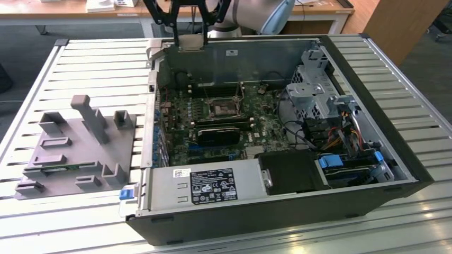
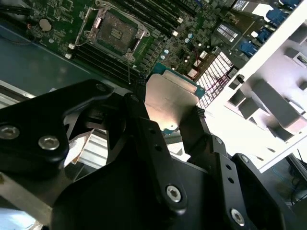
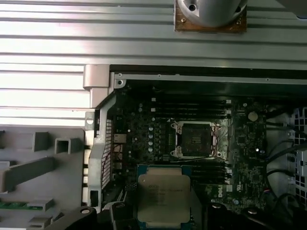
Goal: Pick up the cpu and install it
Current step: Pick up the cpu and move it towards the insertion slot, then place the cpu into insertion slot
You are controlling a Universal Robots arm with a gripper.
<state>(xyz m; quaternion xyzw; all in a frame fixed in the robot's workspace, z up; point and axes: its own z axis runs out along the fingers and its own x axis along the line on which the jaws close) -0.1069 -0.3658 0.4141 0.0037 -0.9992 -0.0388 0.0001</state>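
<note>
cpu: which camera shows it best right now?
First wrist view: the cpu faces the camera, metal top and green edge nearly whole. The second wrist view shows it at a slant, its sides covered by the gripper shut on it. The exterior view shows it as a small tan square in the gripper.

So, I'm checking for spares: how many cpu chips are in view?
1. The cpu is clamped in the gripper, held above the open computer case; the motherboard socket looks empty. Others could be hidden under the case's parts.
</note>
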